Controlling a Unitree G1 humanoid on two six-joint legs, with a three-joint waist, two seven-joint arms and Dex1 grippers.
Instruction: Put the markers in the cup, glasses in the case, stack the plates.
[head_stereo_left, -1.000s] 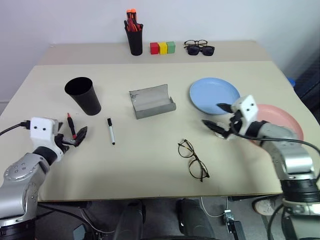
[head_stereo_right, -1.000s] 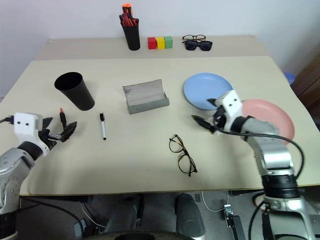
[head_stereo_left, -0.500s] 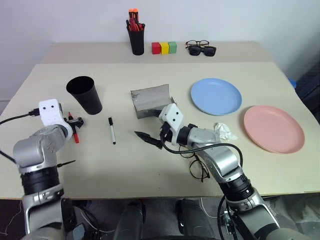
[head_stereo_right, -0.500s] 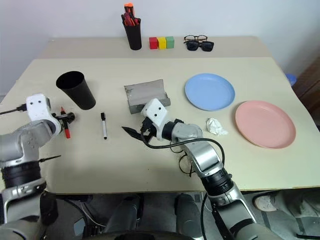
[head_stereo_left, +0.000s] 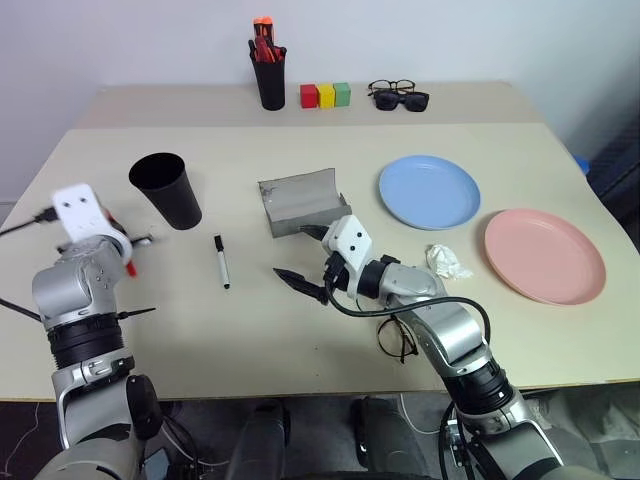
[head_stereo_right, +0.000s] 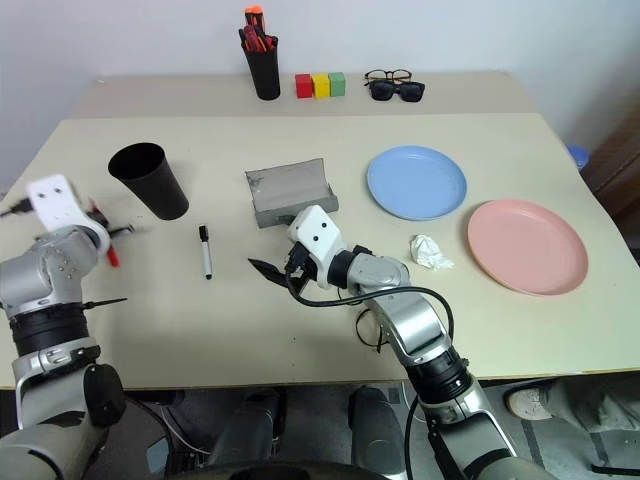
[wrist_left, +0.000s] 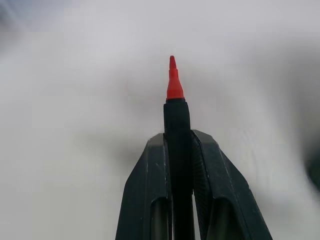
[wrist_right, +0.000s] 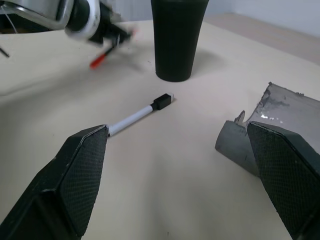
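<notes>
Now the left tool (wrist_left: 179, 150) clamps the red marker (wrist_left: 176, 120); right tool (wrist_right: 180, 175) gapes near the white marker (wrist_right: 137, 116).

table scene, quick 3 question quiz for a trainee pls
1. True or false: the left gripper is shut on the red marker.
2. Which lies nearest the white marker? A the black cup B the pink plate C the blue plate
3. Fill in: the right gripper stands ____.

Key: 1 true. 2 A. 3 open.
</notes>
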